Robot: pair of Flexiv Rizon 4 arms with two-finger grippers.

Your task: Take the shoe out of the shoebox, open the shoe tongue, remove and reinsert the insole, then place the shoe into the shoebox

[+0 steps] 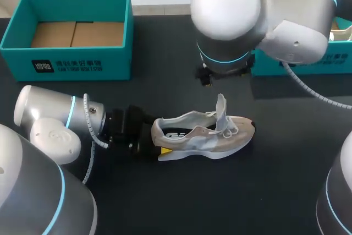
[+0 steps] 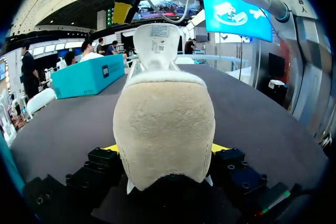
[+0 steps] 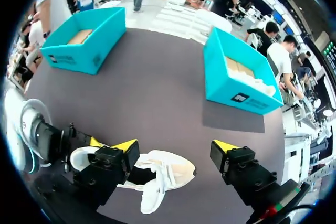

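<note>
A beige sneaker point(image 1: 203, 133) stands upright on the dark table, toe pointing right, with its white tongue point(image 1: 221, 108) pulled up. My left gripper point(image 1: 158, 139) is shut on the heel point(image 2: 164, 124), its yellow fingertips point(image 2: 112, 148) pressing in from both sides. My right arm point(image 1: 231, 9) hangs over the shoe and partly hides its own fingers in the head view. In the right wrist view the right gripper point(image 3: 176, 148) is open above the sneaker point(image 3: 173, 170), holding nothing, and the raised tongue point(image 3: 153, 196) stands just under it.
An open teal shoebox point(image 1: 66, 61) with a cardboard bottom sits at the back left. A second teal box point(image 1: 308, 61) stands at the back right, partly behind my right arm. Dark tabletop point(image 1: 220, 196) stretches in front of the shoe.
</note>
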